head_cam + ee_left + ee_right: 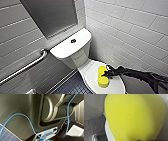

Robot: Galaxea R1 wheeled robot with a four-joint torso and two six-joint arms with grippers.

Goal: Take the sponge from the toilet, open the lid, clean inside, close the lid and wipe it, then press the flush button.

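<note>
Location: I am in a restroom. White toilet [80, 56] in the corner, white-tiled wall [130, 30], steel grab bar [25, 67], dark tiled floor [72, 87].

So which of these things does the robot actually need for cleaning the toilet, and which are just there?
For the job:
- sponge, lying on the closed lid
- flush button
- right gripper, at the sponge's waist

Just there:
- grab bar
- metal wall panel
- white wall tiles
- dark floor tiles
</note>
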